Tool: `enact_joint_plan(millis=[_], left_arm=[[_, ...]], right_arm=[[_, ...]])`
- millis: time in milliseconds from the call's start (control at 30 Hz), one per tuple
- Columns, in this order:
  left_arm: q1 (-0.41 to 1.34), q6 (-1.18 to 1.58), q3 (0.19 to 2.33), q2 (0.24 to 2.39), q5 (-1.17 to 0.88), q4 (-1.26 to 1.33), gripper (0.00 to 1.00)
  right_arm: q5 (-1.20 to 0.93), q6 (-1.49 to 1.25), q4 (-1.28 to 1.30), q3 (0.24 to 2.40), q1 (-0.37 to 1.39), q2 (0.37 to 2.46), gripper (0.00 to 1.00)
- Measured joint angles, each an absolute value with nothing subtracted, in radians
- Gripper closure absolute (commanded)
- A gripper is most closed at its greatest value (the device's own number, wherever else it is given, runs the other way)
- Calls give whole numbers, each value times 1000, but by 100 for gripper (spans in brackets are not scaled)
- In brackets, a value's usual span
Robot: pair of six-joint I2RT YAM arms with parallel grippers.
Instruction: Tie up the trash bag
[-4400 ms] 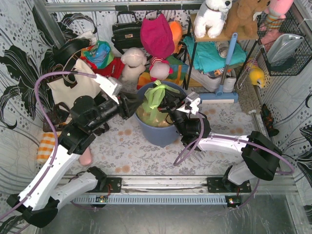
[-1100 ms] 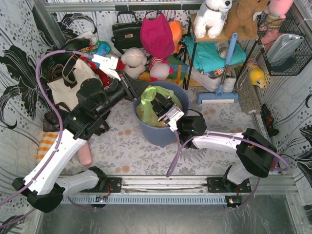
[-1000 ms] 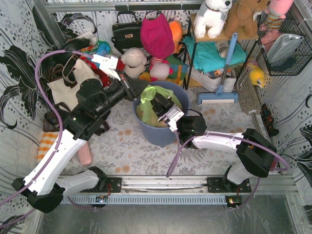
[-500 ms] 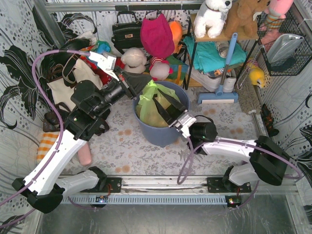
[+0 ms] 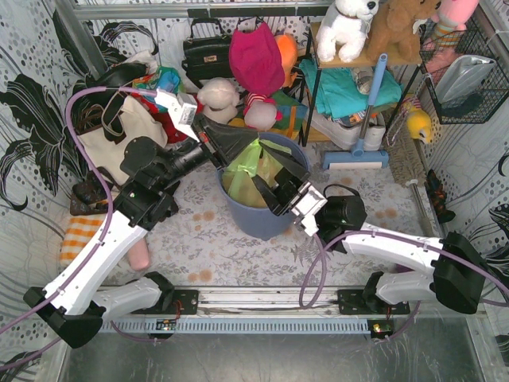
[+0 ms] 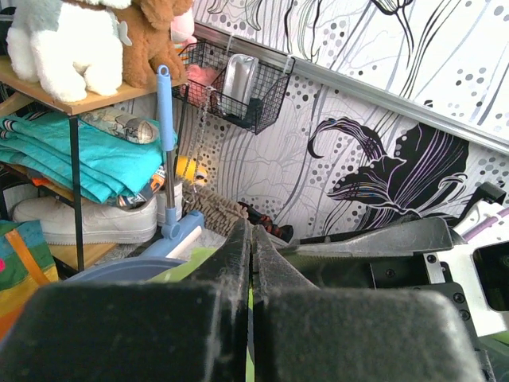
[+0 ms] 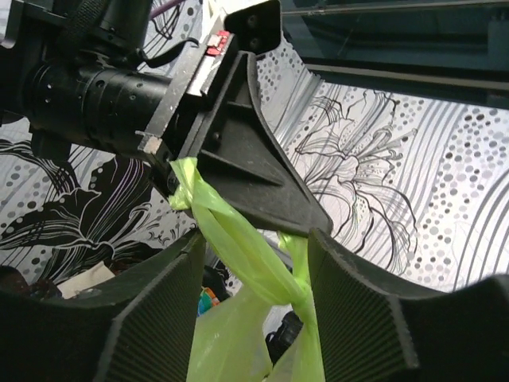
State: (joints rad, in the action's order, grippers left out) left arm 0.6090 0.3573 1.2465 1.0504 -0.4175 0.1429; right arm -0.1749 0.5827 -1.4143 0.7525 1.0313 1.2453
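Observation:
The trash bag [image 5: 245, 173], thin light-green plastic with tan scraps showing through, sits in the blue-grey round bin [image 5: 256, 213]. Its top is drawn up into twisted strands [image 7: 238, 251]. My left gripper [image 5: 253, 144] reaches in from the upper left and is shut on one strand. In the left wrist view a green sliver [image 6: 251, 322] shows between the pressed jaws of that gripper [image 6: 251, 232]. My right gripper [image 5: 262, 167] stands open over the bin. In the right wrist view its ribbed fingers [image 7: 163, 314] flank the strands without pinching them, and the left gripper's finger [image 7: 250, 163] holds the strand above.
Behind the bin lie a cream tote bag [image 5: 119, 142], a black handbag [image 5: 207, 52], plush toys [image 5: 219, 102] and a pink cloth [image 5: 256, 57]. A shelf with teal cloth [image 5: 343, 86] and a blue-handled squeegee [image 5: 359, 135] stand at the right. A wire basket [image 5: 469, 79] hangs at the far right.
My right gripper let go of the bag top, opened and stayed over the bin. My left gripper closed on a strand and pulled it up over the bin.

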Motion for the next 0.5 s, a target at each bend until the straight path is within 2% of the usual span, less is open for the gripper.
enact_joint_plan(millis=[100, 167, 200, 500], left_arm=[[609, 357, 1242, 1050, -430, 154, 99], [609, 357, 1241, 1050, -435, 164, 99], [609, 357, 1241, 1050, -437, 166, 99], [609, 302, 1226, 1046, -330, 160, 100]], right_arm=[[-195, 611, -1385, 790, 1034, 1265, 73], [-196, 625, -1382, 801, 1034, 1277, 96], [-195, 631, -1378, 802, 1034, 1282, 100], [-197, 638, -1242, 790, 1039, 1231, 100]])
